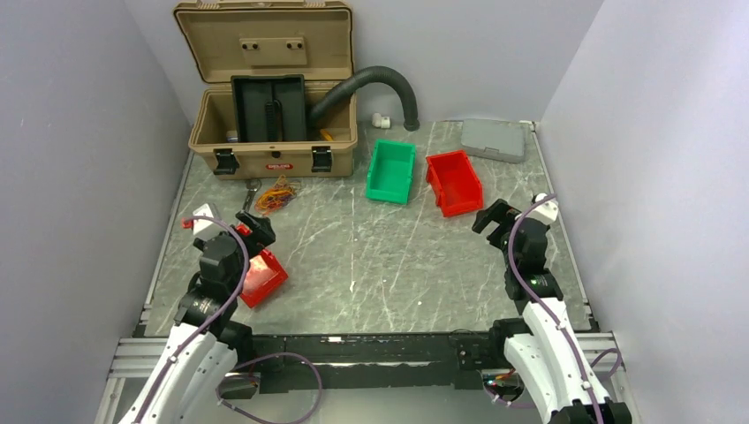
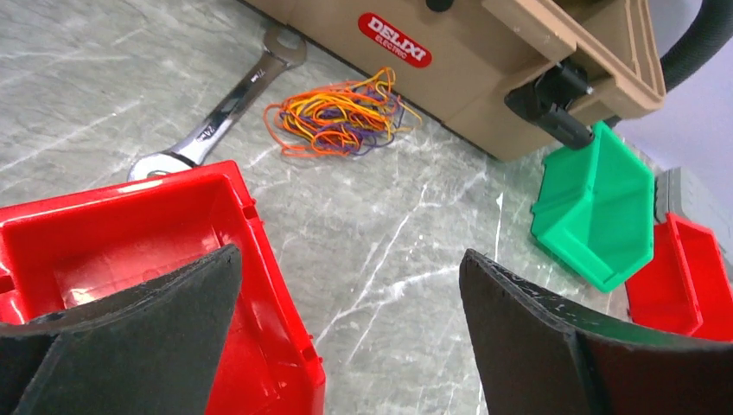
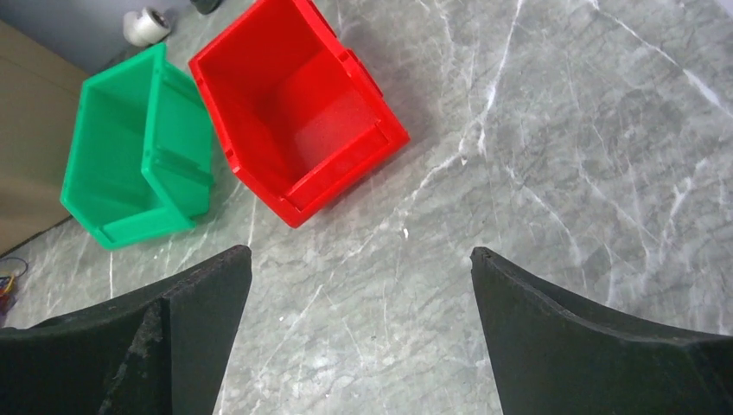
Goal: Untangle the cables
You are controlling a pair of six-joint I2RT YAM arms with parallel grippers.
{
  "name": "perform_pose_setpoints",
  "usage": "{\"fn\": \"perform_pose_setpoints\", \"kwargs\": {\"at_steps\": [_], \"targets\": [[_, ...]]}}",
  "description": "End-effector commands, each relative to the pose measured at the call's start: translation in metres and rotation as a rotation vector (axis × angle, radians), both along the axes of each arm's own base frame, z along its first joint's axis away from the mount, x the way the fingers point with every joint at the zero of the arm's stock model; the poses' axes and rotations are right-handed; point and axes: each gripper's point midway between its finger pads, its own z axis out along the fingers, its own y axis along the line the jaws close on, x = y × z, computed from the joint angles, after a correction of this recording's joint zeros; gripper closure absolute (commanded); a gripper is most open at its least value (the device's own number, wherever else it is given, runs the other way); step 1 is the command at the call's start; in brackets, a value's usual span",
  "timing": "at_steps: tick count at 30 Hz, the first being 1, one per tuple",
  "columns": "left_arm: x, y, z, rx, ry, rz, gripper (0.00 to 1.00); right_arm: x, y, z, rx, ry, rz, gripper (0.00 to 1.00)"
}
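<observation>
The cables are a small tangle of thin orange, yellow and purple wires lying on the table in front of the tan case. They show more closely in the left wrist view, next to a wrench. My left gripper is open and empty, held over a red bin, well short of the cables. My right gripper is open and empty on the right side of the table, far from the cables. A small edge of the tangle shows at the far left of the right wrist view.
A steel wrench lies left of the cables. An open tan case with a black hose stands at the back. A green bin and red bin sit mid-table; another red bin lies under my left gripper. A grey box is back right.
</observation>
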Motion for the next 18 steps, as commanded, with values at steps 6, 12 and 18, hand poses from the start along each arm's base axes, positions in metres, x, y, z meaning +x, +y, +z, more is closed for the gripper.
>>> {"fn": "perform_pose_setpoints", "kwargs": {"at_steps": [6,12,18], "targets": [[0.014,-0.009,0.016,0.003,0.009,-0.033,0.01,0.005,0.002,0.012,0.050,-0.015,-0.018,0.00],[0.048,-0.034,0.017,0.068,0.161,-0.147,0.01,0.002,0.004,-0.002,0.046,-0.006,-0.004,0.00],[0.103,-0.042,0.012,0.131,0.371,-0.111,0.01,0.000,0.007,-0.012,0.063,-0.020,0.011,0.00]]}}
